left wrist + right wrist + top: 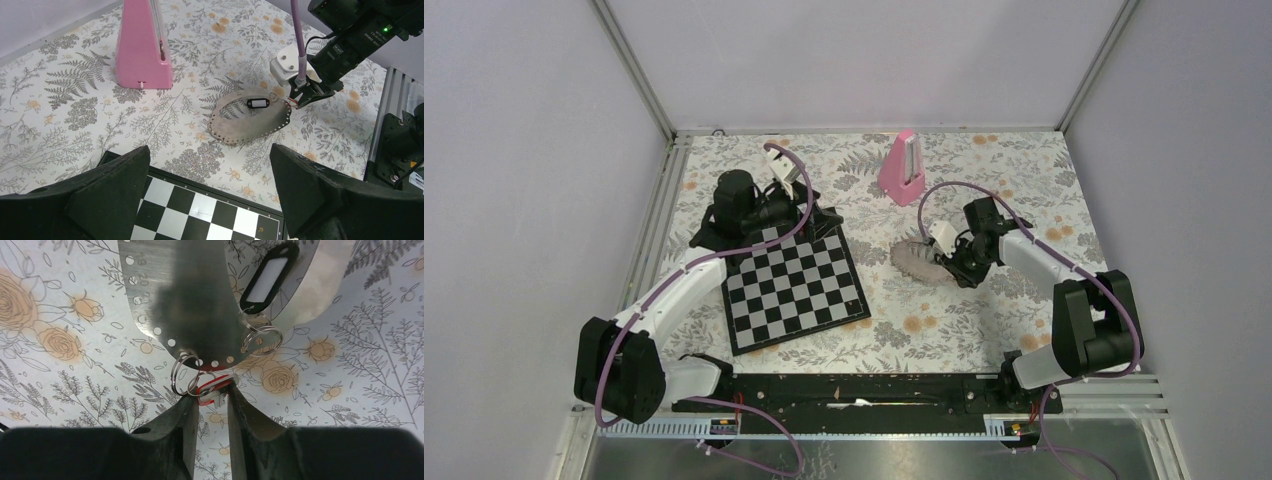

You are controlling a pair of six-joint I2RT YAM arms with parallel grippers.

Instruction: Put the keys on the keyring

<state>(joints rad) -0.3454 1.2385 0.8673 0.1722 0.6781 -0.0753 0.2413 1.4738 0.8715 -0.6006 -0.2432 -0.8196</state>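
The keyring (917, 262) is a pale band with holes along its edge, lying as a loop on the floral cloth; it also shows in the left wrist view (245, 125) and the right wrist view (195, 300). My right gripper (212, 390) is shut on the red-headed key (215, 385) at the band's near edge, beside two small metal split rings (180, 372). A black tag with a white label (266, 277) lies on the cloth inside the band's loop. I cannot make out the dark-silver key. My left gripper (209, 150) is open and empty above the chessboard's far edge.
A chessboard (794, 285) lies left of centre. A tall pink metronome (904, 168) stands at the back, behind the keyring. The right arm (345, 45) reaches over the cloth from the right. Grey walls enclose the table.
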